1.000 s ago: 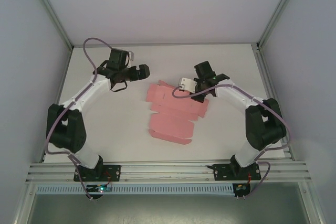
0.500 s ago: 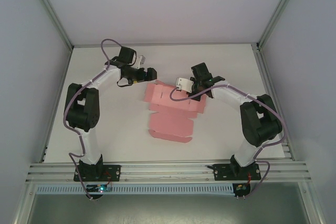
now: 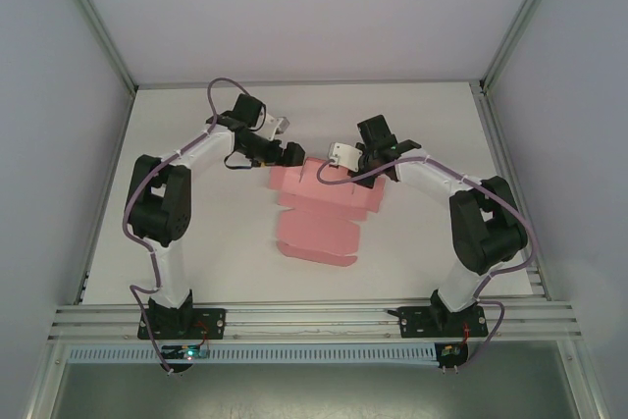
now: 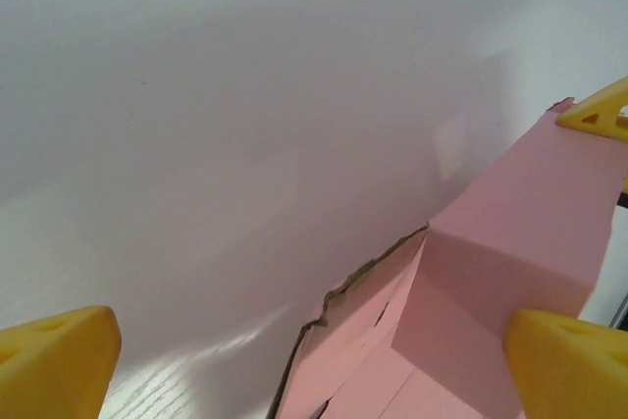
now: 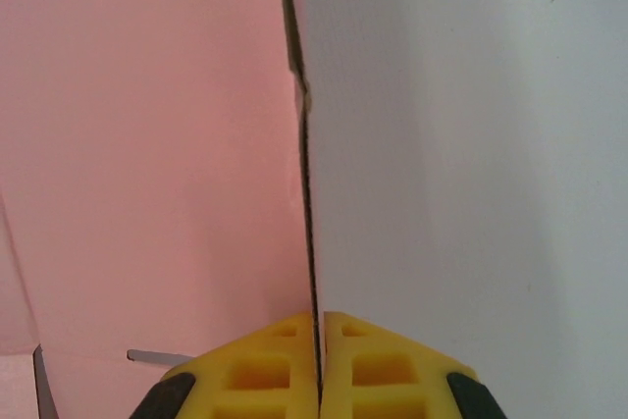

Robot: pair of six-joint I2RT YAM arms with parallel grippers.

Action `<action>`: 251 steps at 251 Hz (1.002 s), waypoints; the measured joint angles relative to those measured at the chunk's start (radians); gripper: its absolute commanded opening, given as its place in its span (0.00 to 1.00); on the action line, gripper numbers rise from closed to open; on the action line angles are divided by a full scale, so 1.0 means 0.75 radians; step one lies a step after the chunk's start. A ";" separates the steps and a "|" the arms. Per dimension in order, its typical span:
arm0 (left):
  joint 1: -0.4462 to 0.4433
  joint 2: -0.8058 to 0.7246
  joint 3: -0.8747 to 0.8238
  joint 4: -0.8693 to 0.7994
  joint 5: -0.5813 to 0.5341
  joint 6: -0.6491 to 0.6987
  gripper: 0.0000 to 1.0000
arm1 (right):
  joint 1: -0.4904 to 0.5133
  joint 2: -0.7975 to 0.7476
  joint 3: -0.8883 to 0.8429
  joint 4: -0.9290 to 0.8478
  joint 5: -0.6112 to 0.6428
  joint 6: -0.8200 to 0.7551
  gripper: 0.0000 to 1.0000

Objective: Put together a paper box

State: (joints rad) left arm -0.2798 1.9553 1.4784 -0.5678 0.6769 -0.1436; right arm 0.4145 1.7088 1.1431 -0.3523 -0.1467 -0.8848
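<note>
Pincer on the left (image 3: 291, 156) spread wide open, nothing in it, hovering just off the far-left corner of the paper box (image 3: 319, 218). Pink card lying mid-worktop (image 3: 422, 242), mostly flat, far panel tipped up along a crease. Then pincer on the right (image 5: 319, 365), clamped shut on the card's far edge, thin sheet pinched between the yellow pads (image 5: 265, 375).

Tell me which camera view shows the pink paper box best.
The top external view: it shows the whole paper box, a creased pink sheet lying on the table, with all its flaps. The left wrist view catches one raised corner; the right wrist view, one plain panel and its edge, very close.
</note>
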 measured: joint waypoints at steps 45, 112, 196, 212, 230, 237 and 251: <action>-0.016 0.000 -0.004 0.009 0.001 0.007 1.00 | 0.004 -0.006 0.000 -0.005 -0.017 0.024 0.00; -0.071 -0.002 -0.014 0.157 -0.145 -0.141 1.00 | 0.084 -0.097 -0.154 0.161 0.156 0.130 0.00; -0.107 -0.096 -0.127 0.260 -0.347 -0.315 1.00 | 0.130 -0.139 -0.226 0.287 0.243 0.233 0.00; -0.104 -0.153 -0.172 0.263 -0.358 -0.321 1.00 | 0.132 -0.158 -0.227 0.297 0.245 0.223 0.00; -0.093 -0.240 -0.238 0.271 -0.362 -0.330 1.00 | 0.131 -0.193 -0.227 0.304 0.243 0.203 0.00; -0.085 -0.278 -0.267 0.277 -0.361 -0.331 1.00 | 0.129 -0.213 -0.227 0.307 0.240 0.197 0.00; -0.063 -0.359 -0.325 0.283 -0.363 -0.335 1.00 | 0.117 -0.249 -0.228 0.316 0.231 0.188 0.00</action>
State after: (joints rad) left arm -0.3267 1.6859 1.2346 -0.3553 0.4049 -0.3946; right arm 0.5022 1.5223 0.9718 -0.1150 0.0265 -0.7437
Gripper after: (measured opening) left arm 0.998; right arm 0.051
